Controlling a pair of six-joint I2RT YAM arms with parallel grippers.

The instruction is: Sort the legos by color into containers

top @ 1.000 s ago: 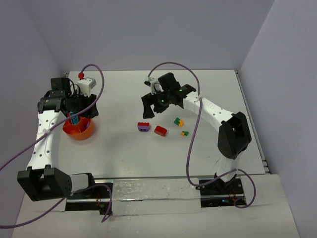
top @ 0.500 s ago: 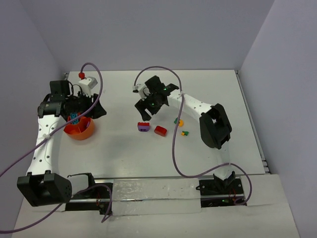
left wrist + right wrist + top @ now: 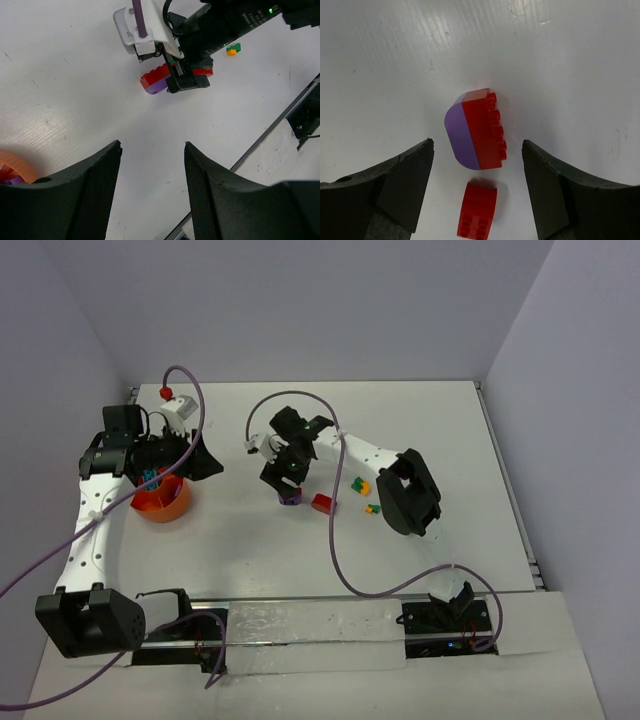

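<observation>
A purple brick with a red brick stuck on it [image 3: 475, 129] lies on the white table, and my right gripper [image 3: 477, 144] hangs open over it, one finger on either side, both apart from it. From above, the right gripper [image 3: 288, 483] covers most of that purple-red brick [image 3: 291, 499]. A loose red brick [image 3: 477, 208] [image 3: 322, 503] lies just beside it. The orange bowl [image 3: 165, 510] sits at the left with teal pieces inside. My left gripper [image 3: 190, 462] hovers open by the bowl's far side, nothing between its fingers [image 3: 102, 172].
Two small green-and-yellow bricks [image 3: 360, 484] [image 3: 372, 508] lie right of the red one. The left wrist view catches the bowl's rim [image 3: 12, 167] at its lower left and the right gripper's camera block [image 3: 145, 30] above the purple-red brick [image 3: 155, 80]. Purple cables loop over both arms.
My right arm has swung left and come down over the purple-red brick, its jaws narrowing a little. The left gripper has shifted slightly right above the bowl.
</observation>
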